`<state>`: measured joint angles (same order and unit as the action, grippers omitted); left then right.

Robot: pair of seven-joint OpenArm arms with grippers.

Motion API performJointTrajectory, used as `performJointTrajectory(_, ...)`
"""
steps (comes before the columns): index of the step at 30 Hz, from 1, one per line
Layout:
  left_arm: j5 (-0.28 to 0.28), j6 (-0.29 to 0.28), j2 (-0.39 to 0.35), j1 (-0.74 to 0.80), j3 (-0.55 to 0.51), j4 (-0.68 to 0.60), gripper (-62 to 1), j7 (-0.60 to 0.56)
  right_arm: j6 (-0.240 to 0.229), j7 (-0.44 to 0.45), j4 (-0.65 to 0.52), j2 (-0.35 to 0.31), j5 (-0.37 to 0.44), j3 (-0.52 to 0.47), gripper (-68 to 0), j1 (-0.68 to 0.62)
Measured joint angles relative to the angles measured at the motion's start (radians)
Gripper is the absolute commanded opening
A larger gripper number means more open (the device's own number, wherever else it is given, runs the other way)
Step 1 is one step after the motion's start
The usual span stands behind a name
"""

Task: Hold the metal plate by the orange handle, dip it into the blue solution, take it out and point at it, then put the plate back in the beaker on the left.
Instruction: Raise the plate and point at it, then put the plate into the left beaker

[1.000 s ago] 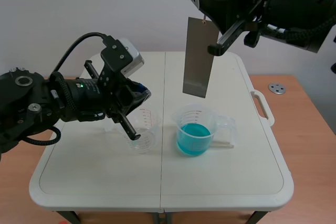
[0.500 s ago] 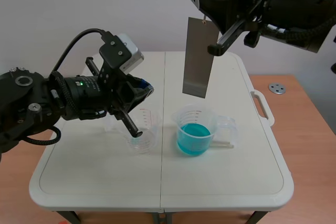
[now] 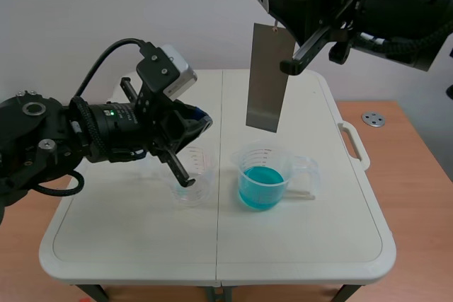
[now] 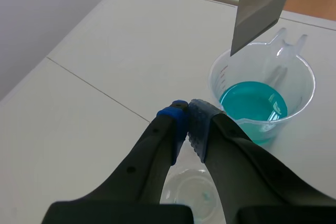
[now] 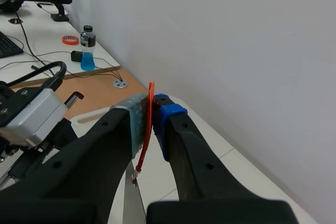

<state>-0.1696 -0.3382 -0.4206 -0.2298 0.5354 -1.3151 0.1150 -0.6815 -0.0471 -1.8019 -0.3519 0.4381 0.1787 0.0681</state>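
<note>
While left pincer (image 4: 187,111), pads together on nothing, sits just beside blue solution beaker (image 3: 262,178), above empty beaker (image 3: 192,180), metal plate (image 3: 267,79) hangs over the blue solution beaker, clear of liquid, right pincer (image 5: 153,106) clamped on orange handle (image 5: 148,129). Pointing looks under way, return undone; dip unclear.

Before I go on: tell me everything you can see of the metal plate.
The metal plate is a long, flat rectangle of dull grey metal. It hangs nearly upright from the orange handle at its top, which the right gripper is shut on. Its lower edge is above the beaker of blue solution, clear of rim and liquid. Nothing else touches it.
</note>
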Motion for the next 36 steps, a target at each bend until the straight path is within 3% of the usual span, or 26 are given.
performJointTrajectory(6,-0.095,0.05,-0.169,0.072,-0.072,-0.026,-57.9,-0.026,0.0,0.0,0.0,0.0,0.0,0.0,-66.2,0.0)
performJointTrajectory(14,-0.26,0.071,-0.455,0.33,-0.266,-0.046,-57.9,-0.089,0.0,0.0,0.0,0.0,0.0,0.0,-66.2,0.0)
performJointTrajectory(17,-0.311,0.129,-0.538,0.473,-0.333,-0.046,-57.9,-0.09,0.0,0.0,0.0,0.0,0.0,0.0,-66.2,0.0)
performJointTrajectory(20,-0.314,0.19,-0.583,0.626,-0.402,-0.044,-57.9,-0.09,0.0,0.0,0.0,0.0,0.0,0.0,-66.2,0.0)
performJointTrajectory(25,-0.314,0.211,-0.564,0.82,-0.427,0.029,-57.9,-0.122,0.0,0.0,0.0,0.0,0.0,0.0,-66.2,0.0)
performJointTrajectory(29,-0.311,0.212,-0.485,0.933,-0.422,0.113,-57.9,-0.17,0.0,0.001,0.0,0.0,0.0,0.0,-66.2,0.0)
performJointTrajectory(36,-0.187,0.206,-0.282,1.031,-0.4,0.237,-57.9,-0.223,0.0,0.012,0.0,0.0,0.0,0.0,-66.2,0.0)
